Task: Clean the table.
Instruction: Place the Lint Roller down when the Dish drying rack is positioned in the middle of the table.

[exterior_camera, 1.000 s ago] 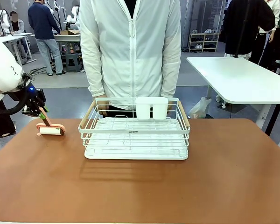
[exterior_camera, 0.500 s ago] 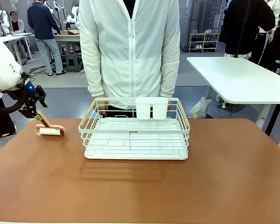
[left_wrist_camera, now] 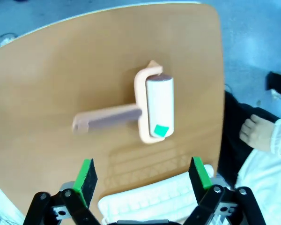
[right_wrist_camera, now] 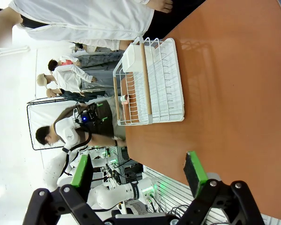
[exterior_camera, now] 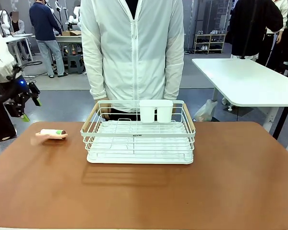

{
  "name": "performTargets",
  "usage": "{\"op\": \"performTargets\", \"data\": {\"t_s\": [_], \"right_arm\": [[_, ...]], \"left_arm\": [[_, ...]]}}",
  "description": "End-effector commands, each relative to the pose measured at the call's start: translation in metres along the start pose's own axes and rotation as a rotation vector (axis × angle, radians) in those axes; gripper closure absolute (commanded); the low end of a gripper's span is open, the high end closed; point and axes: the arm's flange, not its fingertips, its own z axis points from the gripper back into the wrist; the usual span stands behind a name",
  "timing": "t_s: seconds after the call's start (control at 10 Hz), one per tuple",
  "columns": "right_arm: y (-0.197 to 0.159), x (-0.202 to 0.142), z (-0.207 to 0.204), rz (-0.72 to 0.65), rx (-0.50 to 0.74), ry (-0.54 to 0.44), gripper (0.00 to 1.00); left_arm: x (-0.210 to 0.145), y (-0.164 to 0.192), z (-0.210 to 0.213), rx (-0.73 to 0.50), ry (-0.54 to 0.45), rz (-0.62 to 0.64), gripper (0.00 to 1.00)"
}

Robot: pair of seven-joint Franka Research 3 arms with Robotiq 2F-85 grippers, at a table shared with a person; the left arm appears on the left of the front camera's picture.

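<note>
Front view: reddish-brown table (exterior_camera: 221, 182) spans the whole near field, with a white wire dish rack (exterior_camera: 138, 135) standing near its far edge at centre, a white cutlery holder (exterior_camera: 156, 110) hung on the rack's back rail. Lint roller (exterior_camera: 50, 134), pink frame with a white roll, is still settling onto the tabletop just left of the rack, apart from it. Left gripper (exterior_camera: 25, 106) hangs above and to the left of the roller, off the table's far-left corner, clear of the roller and holding nothing; its green pads stand apart. Person in a white zipped jacket (exterior_camera: 134, 48) stands behind the rack, both hands low at the rack's back corners. White-topped table (exterior_camera: 245, 79) sits farther off at right. Left wrist view: left gripper (left_wrist_camera: 143, 176) looks down with jaws spread wide and empty; lint roller (left_wrist_camera: 152, 110) is settling onto the table (left_wrist_camera: 51, 70) beyond the fingertips, handle pointing picture-left, slightly motion-blurred; rack (left_wrist_camera: 154, 201) edge shows between the pads; person's hand (left_wrist_camera: 258, 133) visible past the table edge. Right wrist view: right gripper (right_wrist_camera: 138, 173) has jaws wide apart with nothing between them, above bare table (right_wrist_camera: 234, 93); rack (right_wrist_camera: 150, 82) lies beyond, sideways in this view.
</note>
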Motion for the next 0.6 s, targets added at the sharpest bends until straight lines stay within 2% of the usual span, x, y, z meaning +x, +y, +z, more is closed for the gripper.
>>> {"op": "performTargets", "data": {"t_s": [0.0, 0.2, 0.5], "right_arm": [[0.002, -0.001, 0.001, 0.0, 0.014, -0.001, 0.0], [0.002, -0.001, 0.001, 0.0, 0.014, -0.001, 0.0], [0.002, -0.001, 0.001, 0.0, 0.014, -0.001, 0.0]], "left_arm": [[-0.012, -0.006, 0.037, 0.11, 0.01, 0.021, 0.0], [-0.013, -0.01, 0.048, 0.142, 0.002, 0.053, 0.0], [-0.014, -0.003, 0.045, 0.103, 0.021, 0.025, 0.0]]}}
